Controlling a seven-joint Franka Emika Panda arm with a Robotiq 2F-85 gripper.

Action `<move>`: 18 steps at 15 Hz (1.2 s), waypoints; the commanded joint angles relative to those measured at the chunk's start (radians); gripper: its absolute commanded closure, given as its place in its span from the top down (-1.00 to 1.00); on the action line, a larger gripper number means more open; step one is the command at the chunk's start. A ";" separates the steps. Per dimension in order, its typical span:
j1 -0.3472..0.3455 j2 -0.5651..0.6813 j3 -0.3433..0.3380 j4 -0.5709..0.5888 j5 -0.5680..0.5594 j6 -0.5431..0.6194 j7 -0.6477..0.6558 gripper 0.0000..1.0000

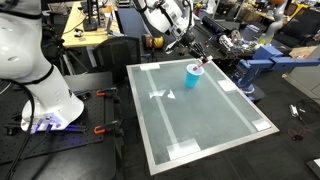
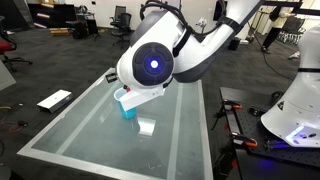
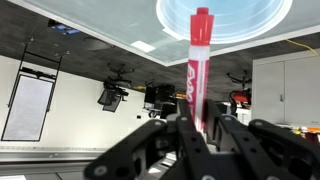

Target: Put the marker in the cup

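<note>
- The table (image 1: pixel 210 135): a smooth, glass-like top, with the cup standing toward its far right part. If the marker misses, I judge it would roll freely here and might run off the near edge.
- The arm (image 2: pixel 155 62): its round joint hides part of the cup in an exterior view, so clearance is hard to read there. Coming down too low could push the wrist into the cup.
- The cup (image 1: pixel 193 75): it stands upright and looks light. A nudge on the rim would likely slide it or tip it.
- The gripper (image 3: pixel 200 128): its jaws are clamped on the upper end of the marker, just above the cup. Opening them too high risks a bounce off the rim.
- The marker (image 3: pixel 199 70): it is held between the fingers (image 3: pixel 163 142), with its tip pointing into the cup's white inside but off centre. It may catch the rim. Being long for so small a cup, it could also lean on the wall and topple the cup.
</note>
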 commanded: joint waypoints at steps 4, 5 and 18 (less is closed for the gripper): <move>0.004 0.056 0.008 0.035 -0.019 0.001 0.000 -0.90; 0.004 0.061 0.009 0.037 -0.017 0.003 -0.002 -0.90; 0.023 0.094 0.010 0.040 -0.054 -0.015 0.023 0.50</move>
